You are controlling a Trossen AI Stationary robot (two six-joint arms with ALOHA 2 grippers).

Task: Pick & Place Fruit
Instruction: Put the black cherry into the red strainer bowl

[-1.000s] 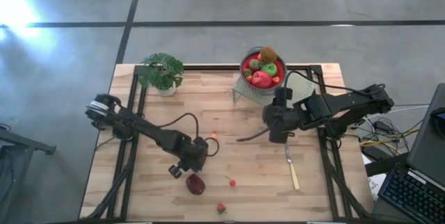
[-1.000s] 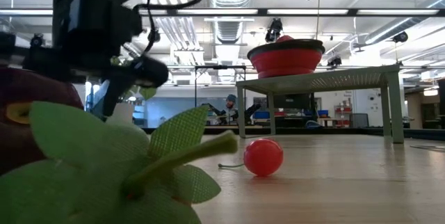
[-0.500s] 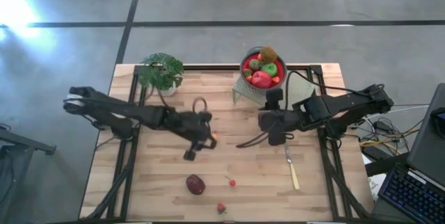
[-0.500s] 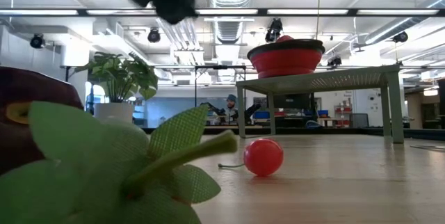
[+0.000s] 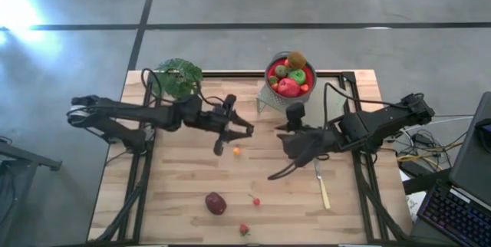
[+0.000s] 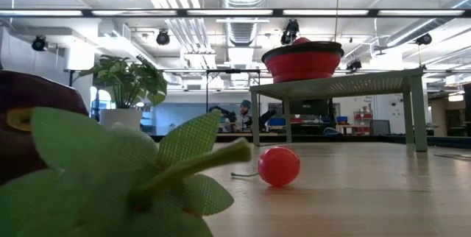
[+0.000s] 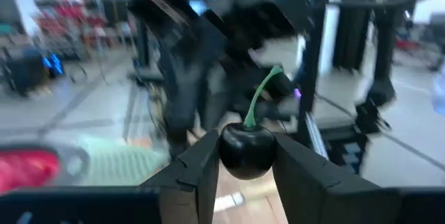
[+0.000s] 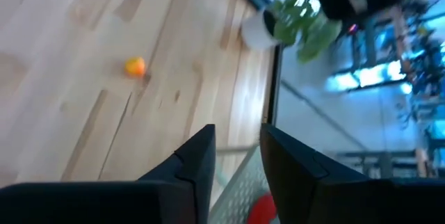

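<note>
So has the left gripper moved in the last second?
Yes. The left gripper, shut on a dark cherry, went from beside the maroon plum toward the red bowl.

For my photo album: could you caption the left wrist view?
Left gripper shut on a dark cherry, its green stem curving upward, room blurred behind.

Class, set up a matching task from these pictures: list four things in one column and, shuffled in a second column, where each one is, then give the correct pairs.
Things:
1. dark cherry
2. small orange fruit
3. green apple
4. knife

Places:
A. in the red bowl on the rack
B. loose on the bare wood near the table's middle
C. between the left gripper's fingers
D. flat on the table below the right arm

Pairs: 1-C, 2-B, 3-A, 4-D
</note>
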